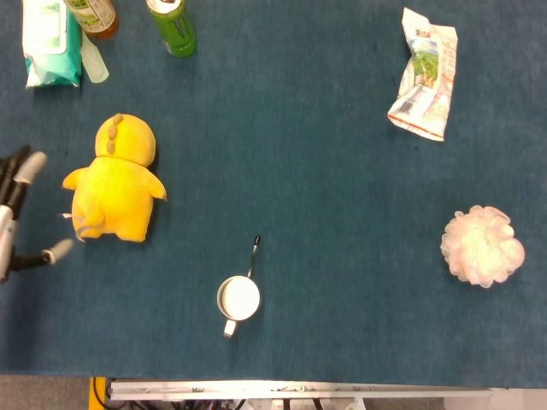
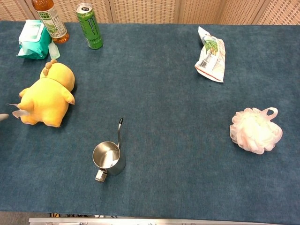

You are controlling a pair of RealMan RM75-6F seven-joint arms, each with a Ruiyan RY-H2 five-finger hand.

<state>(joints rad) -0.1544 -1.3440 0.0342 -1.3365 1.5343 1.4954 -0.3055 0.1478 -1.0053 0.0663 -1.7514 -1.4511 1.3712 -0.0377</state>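
Left hand (image 1: 17, 213) at the far left edge, fingers spread and holding nothing, just clear of the yellow plush toy (image 1: 115, 184).

Blue surface (image 1: 325, 213), left to right. Left hand: only partly in frame, fingers apart, empty. Right hand: out of frame in both views. Yellow plush toy: lying flat just beside the left hand, head toward 12 o'clock, untouched. At 12 o'clock of the toy, by the far edge: teal wipes pack (image 1: 49, 38), amber drink bottle (image 1: 92, 13), green can (image 1: 173, 26), top appears unopened. At 4 o'clock of the toy: small steel cup (image 2: 108, 158), upright, nothing visible inside, with a thin dark spout (image 2: 119, 131) pointing to 12 o'clock. Far right, 1 o'clock of the cup: crumpled snack packet (image 1: 423, 75). At 6 o'clock of the packet, well apart: pale pink bath pouf (image 1: 482, 246).
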